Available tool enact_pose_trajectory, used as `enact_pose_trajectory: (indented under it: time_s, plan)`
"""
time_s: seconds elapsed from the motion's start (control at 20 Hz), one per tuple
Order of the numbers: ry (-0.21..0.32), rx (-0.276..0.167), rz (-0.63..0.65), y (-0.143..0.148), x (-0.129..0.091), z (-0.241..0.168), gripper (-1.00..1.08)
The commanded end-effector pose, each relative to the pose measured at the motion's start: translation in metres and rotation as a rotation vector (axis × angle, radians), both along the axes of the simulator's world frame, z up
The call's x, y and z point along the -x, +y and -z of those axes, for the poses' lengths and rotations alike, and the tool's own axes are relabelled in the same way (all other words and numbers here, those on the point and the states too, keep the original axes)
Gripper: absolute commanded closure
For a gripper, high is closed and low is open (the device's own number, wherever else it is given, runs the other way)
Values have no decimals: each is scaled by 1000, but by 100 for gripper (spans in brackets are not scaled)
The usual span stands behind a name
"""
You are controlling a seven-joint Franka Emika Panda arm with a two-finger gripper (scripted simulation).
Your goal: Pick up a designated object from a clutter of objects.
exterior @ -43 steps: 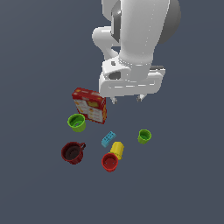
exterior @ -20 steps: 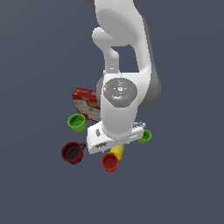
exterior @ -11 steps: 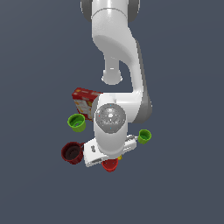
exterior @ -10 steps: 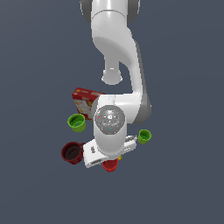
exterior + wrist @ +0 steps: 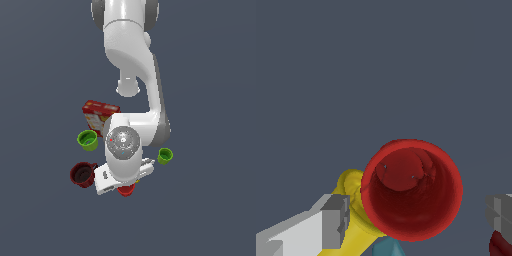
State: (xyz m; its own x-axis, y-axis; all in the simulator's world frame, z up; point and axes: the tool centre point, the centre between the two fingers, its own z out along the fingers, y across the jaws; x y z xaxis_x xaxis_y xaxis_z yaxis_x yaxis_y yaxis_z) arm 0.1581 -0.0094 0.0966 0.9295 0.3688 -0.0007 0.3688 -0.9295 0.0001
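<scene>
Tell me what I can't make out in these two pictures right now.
- Exterior view: the arm hides most of the red and yellow cups, and the blue brick.
- Wrist view: the red cup covers part of the yellow cup.
- Wrist view: the edge cuts off the blue brick and maroon mug.

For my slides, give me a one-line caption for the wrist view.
Open gripper straddling the upright red cup, with the yellow cup lying against it.

A flat slate-grey floor (image 5: 210, 215) (matte, evenly coloured) forms the whole background in both views.
</scene>
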Motion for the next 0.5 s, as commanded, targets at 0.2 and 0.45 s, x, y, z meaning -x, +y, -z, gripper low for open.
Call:
enact_pose_trajectory:
  time_s: [0.2,0.45]
  plan:
    - [0,0,-1,0,1,26,-92]
    - [0,0,-2,0,1,48,-92]
